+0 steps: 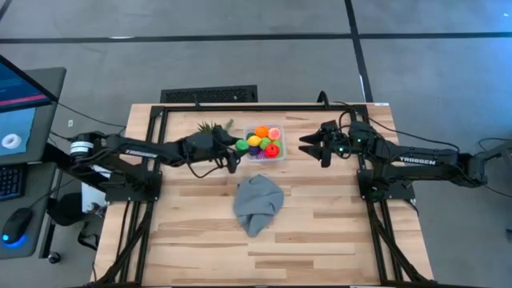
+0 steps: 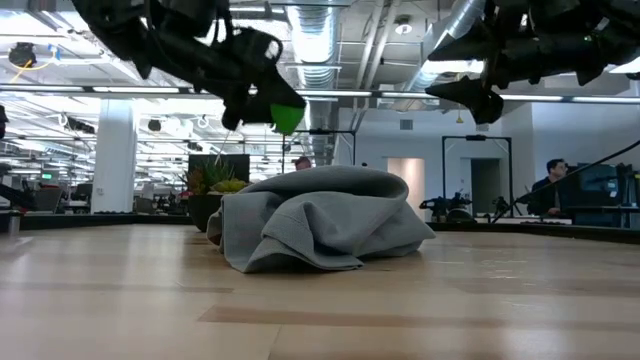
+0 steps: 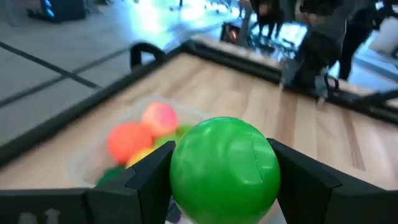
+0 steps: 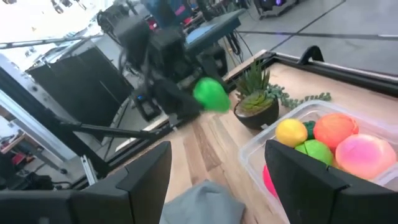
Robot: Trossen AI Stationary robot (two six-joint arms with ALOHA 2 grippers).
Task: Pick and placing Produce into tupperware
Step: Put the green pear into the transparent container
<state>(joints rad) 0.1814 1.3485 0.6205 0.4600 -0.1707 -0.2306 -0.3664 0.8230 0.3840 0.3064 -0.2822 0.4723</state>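
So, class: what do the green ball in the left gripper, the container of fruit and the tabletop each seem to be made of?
Green ball: probably smooth plastic, going by its even colour, faint seam and soft sheen.
Container: clear plastic, since the fruit shows through its walls; glossy rim.
Tabletop: wood, in pale planks with visible grain and joints, matte.

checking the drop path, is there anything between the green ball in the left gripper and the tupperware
Nothing. In the high view the green ball in the left gripper overlaps the tupperware's left rim, with no gap showing.
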